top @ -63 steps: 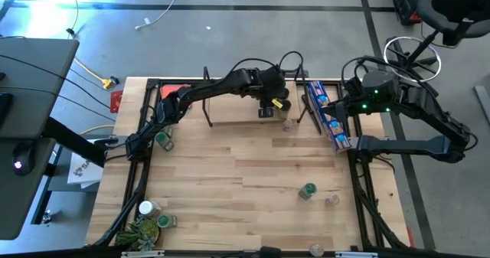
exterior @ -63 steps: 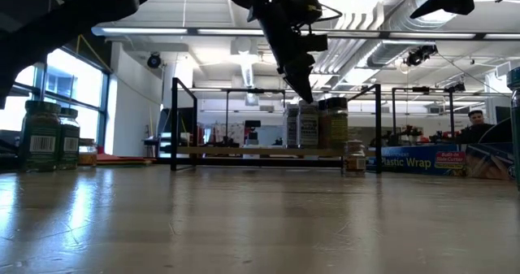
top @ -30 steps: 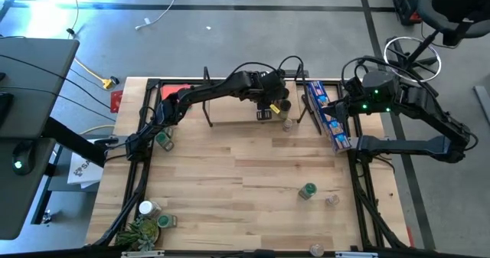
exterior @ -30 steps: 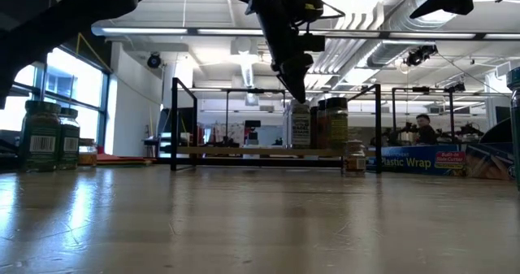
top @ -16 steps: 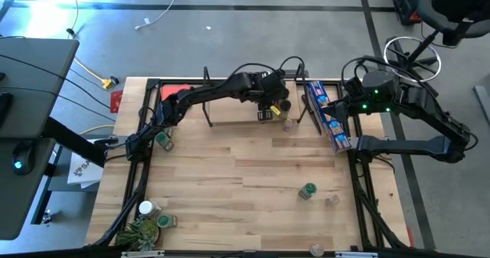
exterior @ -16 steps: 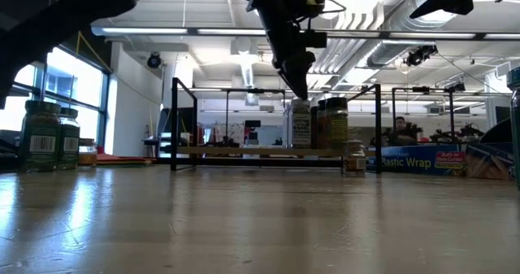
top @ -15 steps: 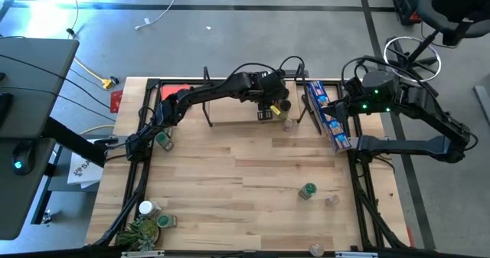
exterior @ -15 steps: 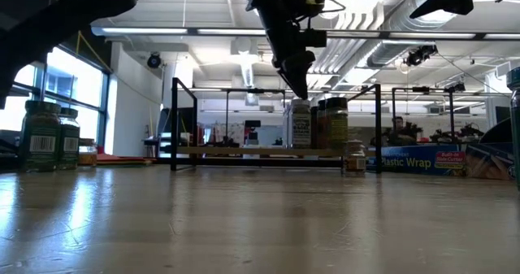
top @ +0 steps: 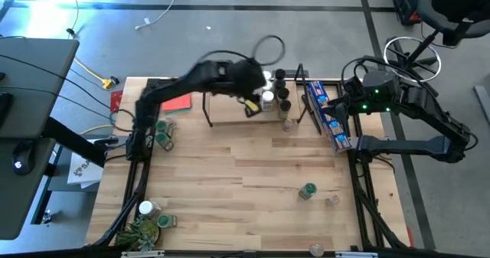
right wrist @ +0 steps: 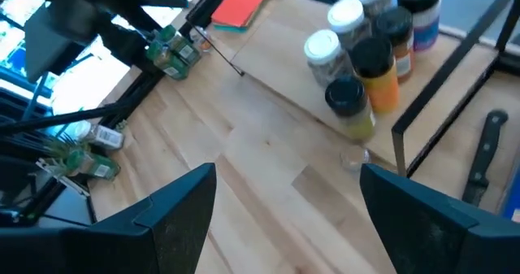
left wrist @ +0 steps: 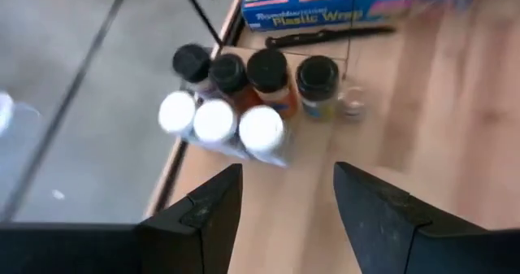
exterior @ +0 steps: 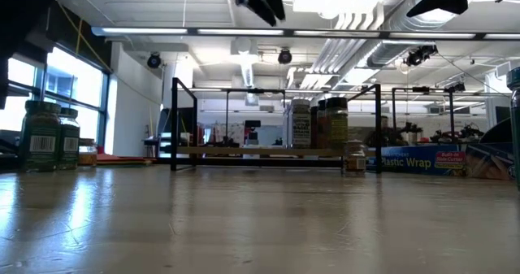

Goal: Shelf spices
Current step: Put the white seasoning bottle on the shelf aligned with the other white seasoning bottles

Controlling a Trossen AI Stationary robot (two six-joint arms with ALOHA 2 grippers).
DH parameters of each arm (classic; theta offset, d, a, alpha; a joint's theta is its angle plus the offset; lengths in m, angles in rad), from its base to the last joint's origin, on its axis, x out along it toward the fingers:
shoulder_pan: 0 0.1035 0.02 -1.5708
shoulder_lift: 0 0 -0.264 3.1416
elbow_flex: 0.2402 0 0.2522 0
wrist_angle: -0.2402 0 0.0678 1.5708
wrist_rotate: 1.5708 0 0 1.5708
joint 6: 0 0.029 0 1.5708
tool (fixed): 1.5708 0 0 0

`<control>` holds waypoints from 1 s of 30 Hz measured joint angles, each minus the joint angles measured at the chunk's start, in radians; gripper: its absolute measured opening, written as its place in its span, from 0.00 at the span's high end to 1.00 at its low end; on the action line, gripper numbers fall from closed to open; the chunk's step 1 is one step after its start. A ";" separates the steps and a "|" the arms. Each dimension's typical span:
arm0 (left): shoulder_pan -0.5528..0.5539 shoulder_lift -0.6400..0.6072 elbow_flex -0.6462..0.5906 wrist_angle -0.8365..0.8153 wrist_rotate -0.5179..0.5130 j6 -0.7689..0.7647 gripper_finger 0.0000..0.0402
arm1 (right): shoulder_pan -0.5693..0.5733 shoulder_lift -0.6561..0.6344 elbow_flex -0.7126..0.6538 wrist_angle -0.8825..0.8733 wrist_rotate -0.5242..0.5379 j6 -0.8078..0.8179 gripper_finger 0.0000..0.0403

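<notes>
The shelf (top: 237,111) stands at the table's far edge. Several spice jars with white and black lids (top: 276,93) stand in a cluster on its right end; they also show in the left wrist view (left wrist: 244,95), the right wrist view (right wrist: 366,46) and the low view (exterior: 318,123). My left gripper (top: 254,105) is open and empty, high above the shelf, left of the cluster; in the left wrist view (left wrist: 284,205) its fingers stand apart. My right gripper (right wrist: 288,217) is open and empty, waiting high beyond the shelf's right end (top: 346,101).
A small clear jar (top: 288,124) stands on the table by the shelf's right end. A green-lidded jar (top: 308,190) and a clear one (top: 331,200) stand near right. Green jars (top: 163,138), a white-lidded jar (top: 145,208) and a plant (top: 142,231) are left. A blue packet (top: 328,114) and a red card (top: 178,102) lie by the shelf.
My left gripper has risen from just above the jars on the shelf and gone toward the table's left edge. The jars stay standing on the shelf. My right arm has kept still.
</notes>
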 joint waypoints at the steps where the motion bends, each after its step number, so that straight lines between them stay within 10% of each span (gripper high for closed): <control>1: -0.009 -0.029 0.000 -0.025 0.013 -0.046 0.53 | 0.000 0.000 0.000 0.006 0.005 -0.015 0.25; 15: -0.431 -0.197 -0.130 -0.354 0.079 -0.856 0.53 | 0.000 0.058 0.000 0.105 0.030 -0.350 0.25; 30: -0.725 -0.304 -0.666 -0.350 0.727 -1.564 0.42 | -0.003 0.180 0.000 0.154 -0.055 -0.503 0.25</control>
